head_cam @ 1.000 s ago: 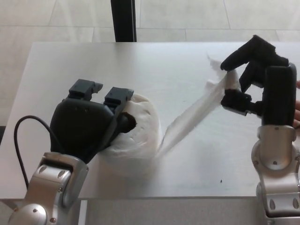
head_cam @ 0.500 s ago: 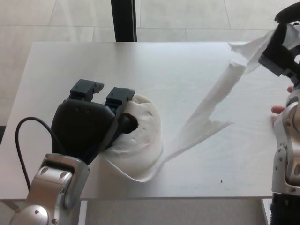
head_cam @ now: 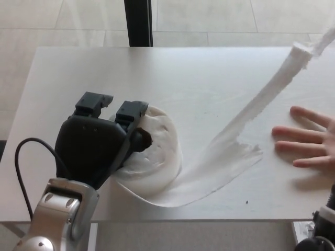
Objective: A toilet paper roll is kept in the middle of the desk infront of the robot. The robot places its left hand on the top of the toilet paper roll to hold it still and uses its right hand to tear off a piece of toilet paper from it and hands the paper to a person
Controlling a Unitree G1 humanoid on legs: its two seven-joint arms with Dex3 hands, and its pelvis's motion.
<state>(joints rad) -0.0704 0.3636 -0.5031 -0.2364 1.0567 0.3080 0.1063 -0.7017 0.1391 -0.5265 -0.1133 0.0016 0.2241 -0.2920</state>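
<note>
The white toilet paper roll lies on the grey desk, squashed under my left hand, which presses on its top with the thumb at the core hole. A long strip of paper runs from the roll up to the picture's top right corner, stretched and partly torn near the roll. My right hand is out of the picture; only a bit of the right arm shows at the bottom right.
A person's open hand rests palm down above the desk's right edge. A dark post stands behind the desk. A black cable loops beside my left arm.
My right hand has pulled the paper strip up and right, leaving the picture. The strip has stretched and begun tearing. The person's hand has reached in over the desk's right side.
</note>
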